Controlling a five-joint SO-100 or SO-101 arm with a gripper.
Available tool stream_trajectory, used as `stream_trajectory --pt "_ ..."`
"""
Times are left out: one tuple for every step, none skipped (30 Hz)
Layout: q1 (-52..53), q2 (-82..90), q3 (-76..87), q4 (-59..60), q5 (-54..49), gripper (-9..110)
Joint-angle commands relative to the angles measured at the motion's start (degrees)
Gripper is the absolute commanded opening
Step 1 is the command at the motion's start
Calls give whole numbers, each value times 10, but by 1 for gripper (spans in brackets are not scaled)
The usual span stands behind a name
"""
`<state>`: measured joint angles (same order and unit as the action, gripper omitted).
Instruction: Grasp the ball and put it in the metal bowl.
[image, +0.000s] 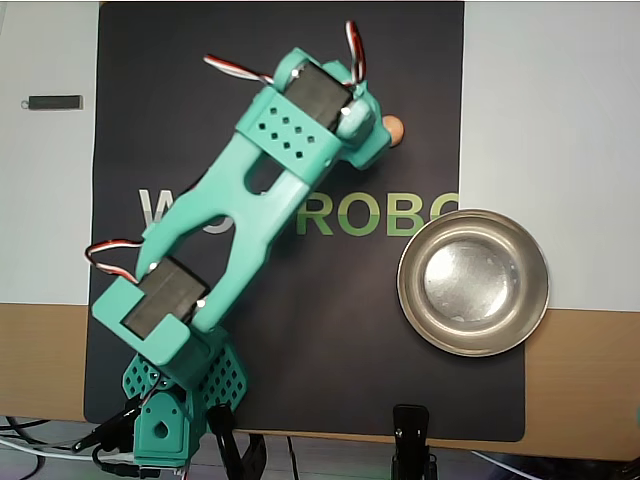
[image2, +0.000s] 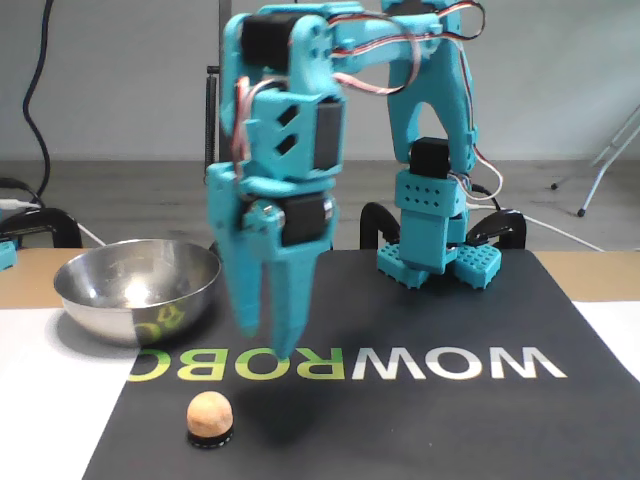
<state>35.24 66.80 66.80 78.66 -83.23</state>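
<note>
I am holding the gripper (image2: 265, 340), jaws nearly closed and empty, above the ball (image2: 210, 414); the metal bowl (image2: 137, 290) is sitting apart.

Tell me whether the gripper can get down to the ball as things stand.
Probably yes: the gripper hangs above and just behind the ball, with only bare black mat between them.

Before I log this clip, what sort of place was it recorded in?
Probably a hobbyist or lab tabletop demo bench: a teal 3D-printed arm clamped at the table edge, a black branded mat, and a metal bowl and ball as props.
</note>
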Motion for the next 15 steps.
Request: stream_trajectory --pt "3 3 -11 -12 -4 50" --pt "4 3 -11 -15 -4 50" --pt "5 3 -11 -18 -4 50" --pt "7 3 -11 -18 -4 50" --pt "8 3 -11 -18 -4 50" --pt "8 2 -11 -18 -4 50" --pt "9 2 -11 -18 -4 50" --pt "9 2 -11 -18 -4 50" --pt "9 2 -11 -18 -4 50" --pt "12 2 -11 -18 -4 50" --pt "15 2 -11 -18 -4 50" --pt "17 2 -11 -18 -4 50" --pt "18 2 -11 -21 -5 50" --pt "20 2 -11 -21 -11 50" --pt "21 2 -11 -21 -18 50"
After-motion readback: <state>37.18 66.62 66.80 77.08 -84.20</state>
